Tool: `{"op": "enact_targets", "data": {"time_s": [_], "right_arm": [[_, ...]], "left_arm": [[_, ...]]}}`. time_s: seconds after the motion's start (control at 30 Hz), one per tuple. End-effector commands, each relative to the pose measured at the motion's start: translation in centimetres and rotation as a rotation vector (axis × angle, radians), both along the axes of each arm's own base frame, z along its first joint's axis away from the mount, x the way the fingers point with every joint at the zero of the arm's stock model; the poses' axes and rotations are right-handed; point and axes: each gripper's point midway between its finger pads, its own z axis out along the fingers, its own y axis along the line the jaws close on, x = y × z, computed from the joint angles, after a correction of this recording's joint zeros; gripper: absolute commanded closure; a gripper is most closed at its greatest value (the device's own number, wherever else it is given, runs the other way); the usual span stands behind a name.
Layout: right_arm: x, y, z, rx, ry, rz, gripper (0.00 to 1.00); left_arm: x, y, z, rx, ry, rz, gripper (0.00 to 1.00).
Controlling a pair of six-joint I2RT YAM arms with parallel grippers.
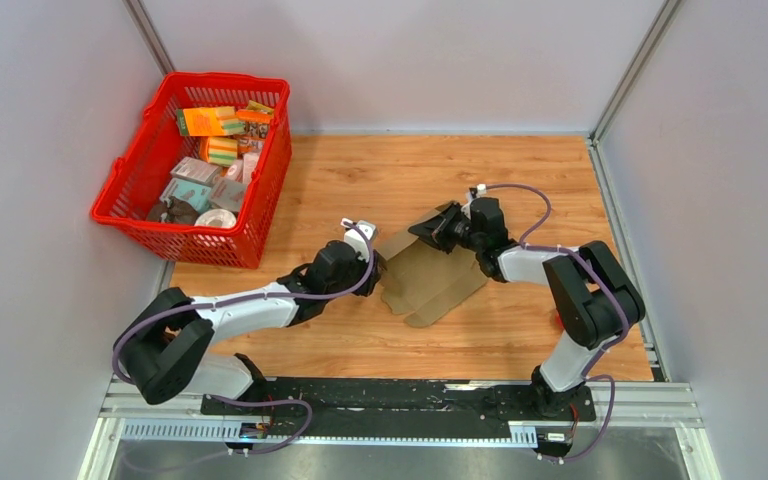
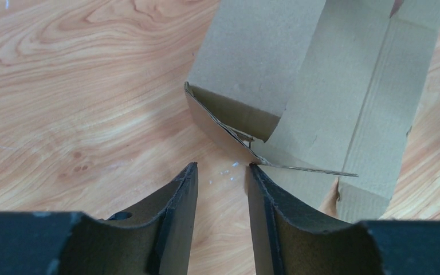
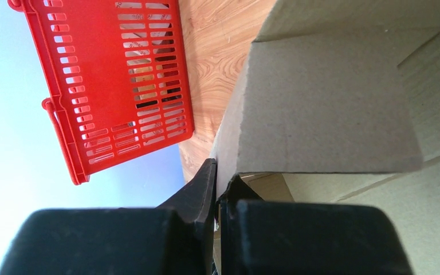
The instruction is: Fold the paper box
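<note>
Location of the paper box (image 1: 430, 285): on the wooden tabletop (image 1: 520, 180), in the gap between the two sets of fingertips and well apart from the red mesh basket (image 1: 260, 190).

Progress, as a judgement: early.
- Done: one panel raised off the table at the right fingers; one small end flap standing up just ahead of the left fingertips.
- Left: raising the remaining panels, closing the body into a carton, tucking the tabbed flaps.
- No closed carton shape visible anywhere; most of the cardboard lying flat.

Right gripper (image 3: 220, 172): pinched shut on the edge of the raised panel, with cardboard passing between the fingertips and rising ahead of them.

Left gripper (image 2: 222, 169): roughly half open, holding nothing. Only bare wood between the fingers. Corner of the upright flap at the tip of one finger; touching or just short of it, cannot tell.

Orientation, top view: lies obliquely to the table edges. Long axis appears to run from beside the right fingertips down toward the near side, passing just ahead of the left fingertips. Creases seem to run across that axis; not certain from these views.
</note>
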Motion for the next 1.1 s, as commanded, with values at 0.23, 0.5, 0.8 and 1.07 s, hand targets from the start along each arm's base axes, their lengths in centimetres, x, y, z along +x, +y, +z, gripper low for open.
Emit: {"op": "enact_targets", "data": {"time_s": [0.23, 0.5, 0.8, 1.07], "right_arm": [[0.2, -1.7, -2.7, -0.065, -0.023, -0.025, 0.97], [0.3, -2.1, -2.7, -0.035, -0.013, -0.051, 0.99], [-0.1, -1.9, -2.5, 0.026, 0.031, -0.067, 1.0], [-0.5, -1.9, -2.7, 0.054, 0.08, -0.086, 1.0]], "left_arm": [[0.5, -3.1, 1.2, -0.046, -0.095, 0.008, 0.51], [1.3, -3.4, 1.9, -0.006, -0.17, 0.1, 0.48], [3.1, -3.8, 1.4, 0.047, -0.213, 0.238, 0.48], [4.4, -3.5, 2.1, 0.101, -0.271, 0.367, 0.56]]}}
